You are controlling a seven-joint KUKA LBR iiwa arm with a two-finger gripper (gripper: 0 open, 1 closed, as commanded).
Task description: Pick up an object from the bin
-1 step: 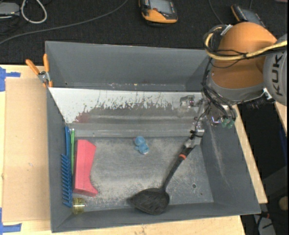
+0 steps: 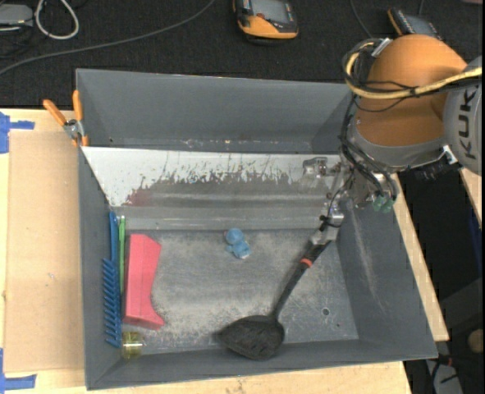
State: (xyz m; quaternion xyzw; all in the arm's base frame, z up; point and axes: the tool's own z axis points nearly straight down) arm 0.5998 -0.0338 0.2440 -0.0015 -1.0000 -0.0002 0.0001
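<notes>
Where the spatula [image 2: 289, 288] lies, a blue lump [image 2: 237, 243] (small) sits near.

One each: black spatula [image 2: 254, 336], pink block [image 2: 142, 279], blue comb [image 2: 111, 290], green stick [image 2: 121, 245], blue lump [image 2: 237, 243], yellowish cap [image 2: 131, 348].

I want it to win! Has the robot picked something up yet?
Not yet. Reaching looks done: the gripper is at the top end of the black spatula handle, by the bin right wall. Whether it grips, I can't tell. Lifting is left: the spatula's head lies on the bin floor.
</notes>
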